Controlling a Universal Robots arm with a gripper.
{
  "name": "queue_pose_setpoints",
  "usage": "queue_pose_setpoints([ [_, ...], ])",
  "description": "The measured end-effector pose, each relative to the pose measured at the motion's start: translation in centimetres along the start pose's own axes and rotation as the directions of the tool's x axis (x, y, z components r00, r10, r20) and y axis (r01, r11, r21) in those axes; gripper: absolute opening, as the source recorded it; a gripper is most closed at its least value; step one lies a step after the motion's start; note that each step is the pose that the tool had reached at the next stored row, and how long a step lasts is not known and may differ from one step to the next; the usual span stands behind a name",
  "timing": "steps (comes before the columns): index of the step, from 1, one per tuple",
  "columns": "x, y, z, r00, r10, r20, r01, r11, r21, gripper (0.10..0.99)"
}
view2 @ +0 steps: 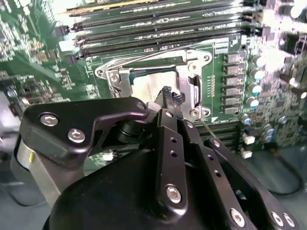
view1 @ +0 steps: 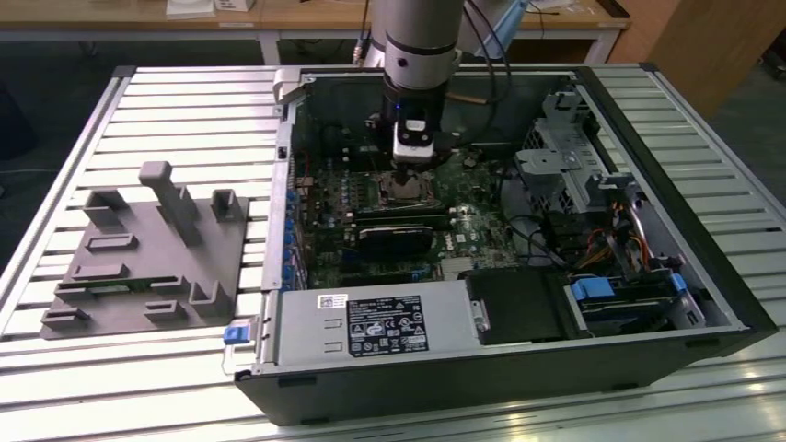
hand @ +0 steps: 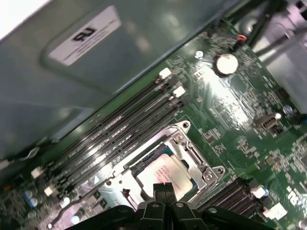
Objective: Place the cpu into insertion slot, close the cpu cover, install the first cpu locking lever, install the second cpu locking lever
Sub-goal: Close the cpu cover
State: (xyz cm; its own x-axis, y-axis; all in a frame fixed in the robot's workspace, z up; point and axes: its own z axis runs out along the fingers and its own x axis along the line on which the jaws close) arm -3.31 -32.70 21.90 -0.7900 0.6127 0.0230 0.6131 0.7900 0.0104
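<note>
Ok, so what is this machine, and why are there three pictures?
It is a robot arm with a gripper at its end, reaching into an open computer case on a slatted metal table. A grey holder plate lies beside the case. One picture is taken from off the arm; the other two come from cameras riding near its wrist. They show the green circuit board, where the pale square cpu sits in the insertion slot. The jaws are shut, right by the cpu, with nothing visible between them.

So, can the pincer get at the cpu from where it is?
Probably yes: the pincer hangs just above the cpu in the insertion slot, with nothing between them.
</note>
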Motion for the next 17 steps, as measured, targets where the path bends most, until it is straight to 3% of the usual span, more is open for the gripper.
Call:
queue_pose_setpoints([
  [4,0.00,0.00,0.03,0.9973,-0.073,-0.0008,0.073,0.9973,0.002,0.106],
  [9,0.00,0.00,0.06,0.9866,-0.163,-0.0020,0.163,0.9866,0.004,0.106],
  [13,0.00,0.00,0.09,0.9719,-0.235,-0.0031,0.235,0.9719,0.005,0.106],
  [17,0.00,0.00,0.10,0.9523,-0.305,-0.0043,0.305,0.9523,0.007,0.106],
])
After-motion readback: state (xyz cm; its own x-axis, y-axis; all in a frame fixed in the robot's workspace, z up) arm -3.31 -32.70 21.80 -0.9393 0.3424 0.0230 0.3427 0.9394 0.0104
